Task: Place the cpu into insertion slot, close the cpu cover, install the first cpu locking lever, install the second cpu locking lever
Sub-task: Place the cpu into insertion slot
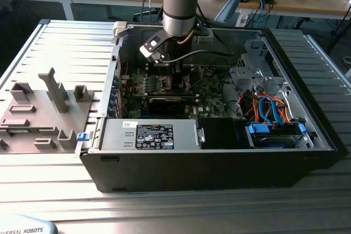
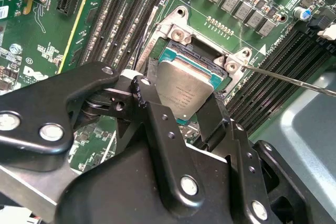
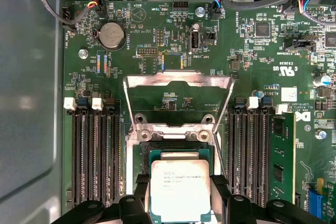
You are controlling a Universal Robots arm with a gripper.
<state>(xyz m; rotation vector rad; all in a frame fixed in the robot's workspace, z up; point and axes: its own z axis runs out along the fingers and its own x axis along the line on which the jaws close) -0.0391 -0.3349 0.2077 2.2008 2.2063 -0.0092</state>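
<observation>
Exterior view: The arm (image 1: 179,9) is seen reaching down into an open computer case (image 1: 219,163) that lies flat across the middle of a ribbed metal bench (image 1: 71,42). A grey fixture tray (image 1: 33,119) is set near the bench edge on the exterior view's left. Further desks with cables and loose gear are noted behind.

Second wrist view: The hand (image 2: 181,99) is seen pressed against two opposite edges of the cpu (image 2: 184,90), so the chip is judged to be pinched. The cpu is held just over the insertion slot (image 2: 184,55), overlapping it; whether it is seated cannot be told. A thin lever rod (image 2: 294,80) is swung out beside the slot. Long memory slots (image 2: 126,14) are ranged on both sides.

First wrist view: The cpu (image 3: 181,190) is noted between the black fingers (image 3: 140,190), over the near part of the insertion slot (image 3: 178,151). The cpu cover (image 3: 178,80) is folded back, clear of the recess. A coin battery (image 3: 112,35) is mounted farther up the green board.

Handling, as judged: the chip is best kept level and square to the rim and lowered straight without sliding, with the grip eased only once it lies flat. The raised cover and the lever are best avoided.
</observation>
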